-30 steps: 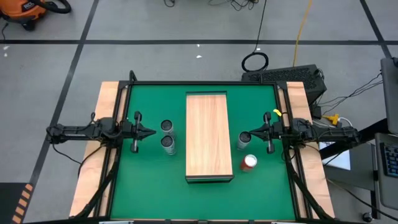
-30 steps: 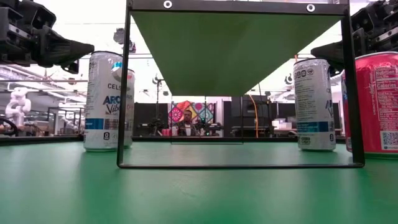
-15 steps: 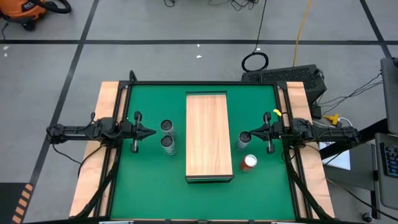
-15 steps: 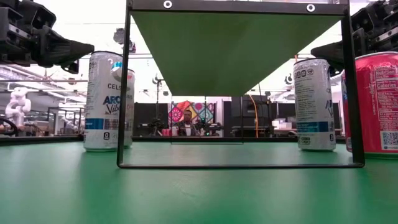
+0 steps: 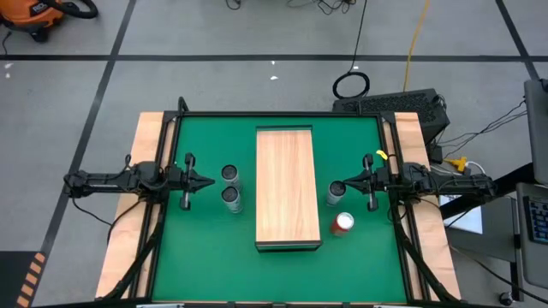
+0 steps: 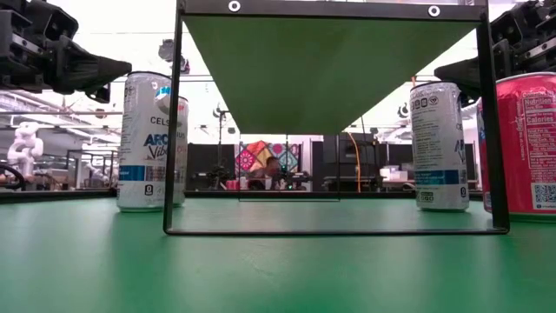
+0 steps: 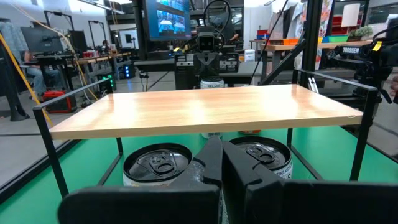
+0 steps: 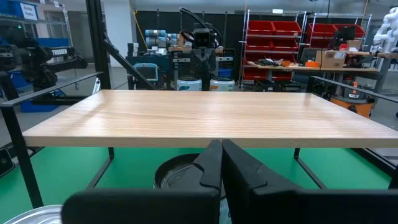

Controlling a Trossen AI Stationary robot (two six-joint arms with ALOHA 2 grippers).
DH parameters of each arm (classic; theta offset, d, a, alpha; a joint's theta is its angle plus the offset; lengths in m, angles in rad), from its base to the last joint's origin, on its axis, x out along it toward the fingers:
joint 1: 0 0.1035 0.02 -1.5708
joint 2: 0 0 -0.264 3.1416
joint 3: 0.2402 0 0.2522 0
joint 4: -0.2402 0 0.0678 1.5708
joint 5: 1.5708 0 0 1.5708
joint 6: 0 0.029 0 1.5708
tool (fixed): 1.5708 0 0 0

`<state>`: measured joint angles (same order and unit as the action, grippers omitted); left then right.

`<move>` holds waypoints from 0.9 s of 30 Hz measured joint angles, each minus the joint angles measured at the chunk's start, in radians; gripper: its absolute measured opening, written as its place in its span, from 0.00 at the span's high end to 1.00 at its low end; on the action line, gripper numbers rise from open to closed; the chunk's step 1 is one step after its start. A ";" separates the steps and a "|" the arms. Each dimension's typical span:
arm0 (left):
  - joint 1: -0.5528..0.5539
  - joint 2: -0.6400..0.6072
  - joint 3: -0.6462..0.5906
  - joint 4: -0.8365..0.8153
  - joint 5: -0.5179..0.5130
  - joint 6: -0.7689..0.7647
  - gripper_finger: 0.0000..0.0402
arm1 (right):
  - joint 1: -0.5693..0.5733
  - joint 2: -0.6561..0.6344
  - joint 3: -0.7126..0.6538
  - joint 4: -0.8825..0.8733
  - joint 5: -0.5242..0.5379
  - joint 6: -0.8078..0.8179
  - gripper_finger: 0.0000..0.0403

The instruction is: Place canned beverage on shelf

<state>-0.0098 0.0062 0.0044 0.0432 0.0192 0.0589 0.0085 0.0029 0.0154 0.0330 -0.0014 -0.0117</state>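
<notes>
The light-wood shelf [image 5: 288,186] stands on a black frame in the middle of the green table. Two white cans [image 5: 229,174] [image 5: 230,197] stand left of it, also in the left wrist view [image 7: 157,165] [image 7: 260,158]. A white can [image 5: 335,193] and a red can [image 5: 343,224] stand right of it. My left gripper [image 5: 209,181] is shut and hovers just left of the two cans, above their tops. My right gripper [image 5: 336,186] is shut, over the right white can [image 8: 180,171].
The shelf's black legs [image 6: 172,130] [image 6: 499,130] stand on the table between the cans. Green tabletop lies free near the front edge [image 5: 282,278]. A person shows in the room beyond the table [image 6: 272,169].
</notes>
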 joint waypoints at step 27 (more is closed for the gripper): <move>0.000 0.000 0.000 0.000 0.000 0.000 1.00 | 0.000 0.003 0.113 -0.004 -0.027 -0.044 1.00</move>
<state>-0.0101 0.0059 0.0044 0.0429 0.0193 0.0589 0.0085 0.0055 0.1285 0.0291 -0.0287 -0.0562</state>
